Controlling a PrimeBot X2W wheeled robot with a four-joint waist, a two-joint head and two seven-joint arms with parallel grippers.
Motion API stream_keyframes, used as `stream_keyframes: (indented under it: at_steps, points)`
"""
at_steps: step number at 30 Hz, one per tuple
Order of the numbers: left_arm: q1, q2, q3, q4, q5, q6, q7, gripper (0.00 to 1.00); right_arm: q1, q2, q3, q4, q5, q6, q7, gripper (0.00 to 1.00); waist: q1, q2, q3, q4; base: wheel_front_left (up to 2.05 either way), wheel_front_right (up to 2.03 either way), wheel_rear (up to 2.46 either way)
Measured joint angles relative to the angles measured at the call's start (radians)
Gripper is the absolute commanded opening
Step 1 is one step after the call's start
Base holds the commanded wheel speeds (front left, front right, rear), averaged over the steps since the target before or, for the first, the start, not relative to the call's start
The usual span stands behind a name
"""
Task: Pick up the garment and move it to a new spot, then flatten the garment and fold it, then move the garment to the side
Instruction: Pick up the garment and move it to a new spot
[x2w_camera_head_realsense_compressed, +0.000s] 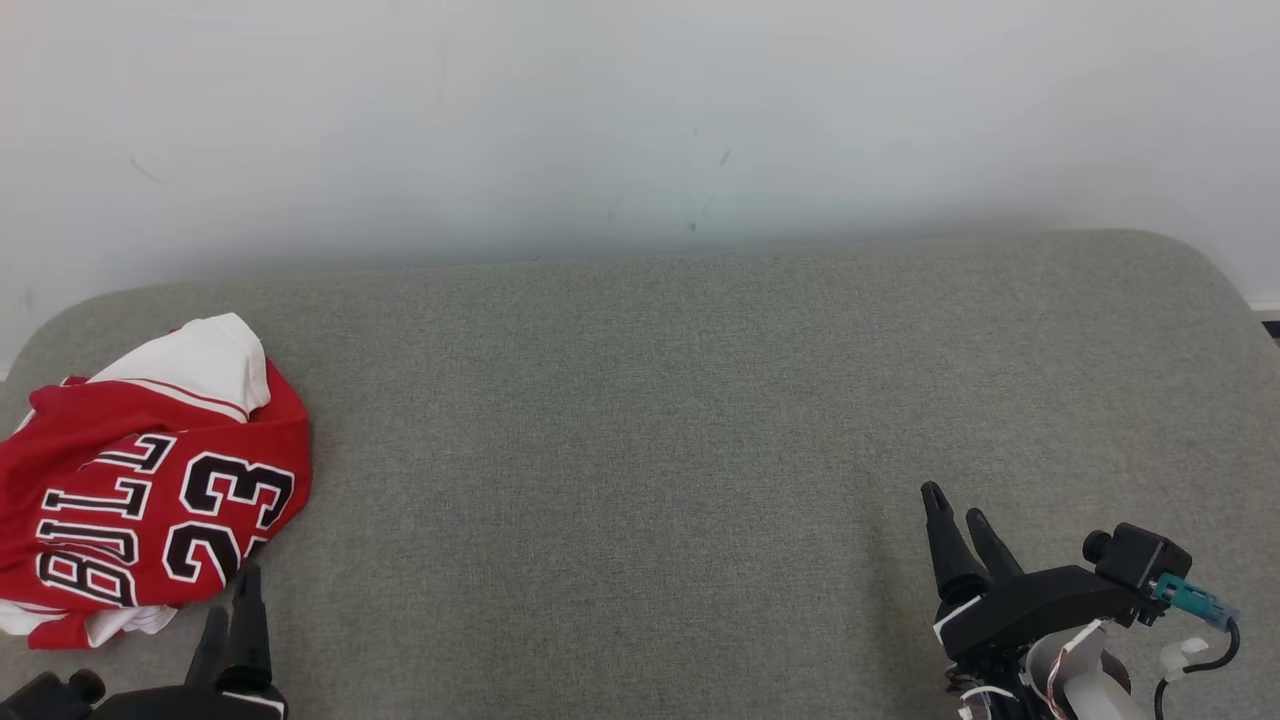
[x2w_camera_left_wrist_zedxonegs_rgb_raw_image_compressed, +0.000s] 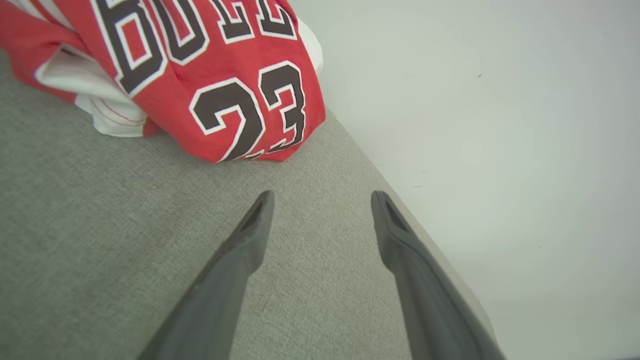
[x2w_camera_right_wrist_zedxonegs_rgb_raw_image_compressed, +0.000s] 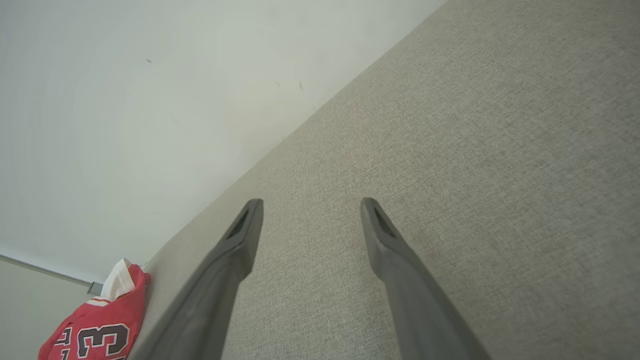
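Observation:
The garment is a red and white jersey with black lettering and the number 23, lying crumpled at the far left of the grey padded surface. It also appears in the left wrist view as the garment and small in the right wrist view as the garment. My left gripper sits just below the jersey's near edge, open and empty, its tips a short gap from the cloth. My right gripper rests open and empty at the lower right, far from the jersey, over bare fabric.
A pale wall rises directly behind the padded surface. The surface has rounded far corners, and its left edge lies near the jersey. Wide bare grey fabric stretches between the two grippers.

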Motion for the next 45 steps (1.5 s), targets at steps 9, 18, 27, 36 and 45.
stream_keyframes:
  at_steps: [9,18,27,36,45]
  points:
    - [-0.001,0.015,-0.014,0.000,0.113,0.018,-0.027,1.00,-0.021,0.001,0.021,0.023,-0.129,-0.021,-0.030,1.00,0.0000,0.0000,-0.001,-0.002,0.00,0.00,0.00]
    - [-0.003,0.037,-0.035,0.000,0.239,0.041,-0.061,1.00,-0.043,0.000,0.043,0.043,-0.269,-0.042,-0.064,1.00,0.0000,0.0001,-0.006,-0.002,0.00,0.00,0.00]
    - [-0.003,0.055,-0.049,-0.001,0.360,0.063,-0.089,1.00,-0.061,0.000,0.067,0.059,-0.405,-0.062,-0.096,1.00,0.0000,0.0001,-0.016,-0.007,0.00,0.00,0.00]
    - [-0.002,0.064,-0.067,-0.009,0.480,0.088,-0.115,1.00,-0.067,-0.003,0.094,0.079,-0.537,-0.087,-0.127,1.00,0.0000,0.0000,-0.024,-0.012,0.00,0.00,0.00]
    - [-0.002,0.071,-0.068,-0.012,0.599,0.107,-0.140,1.00,-0.092,-0.007,0.109,0.092,-0.664,-0.105,-0.162,1.00,0.0000,0.0000,-0.030,-0.007,0.00,0.00,0.00]
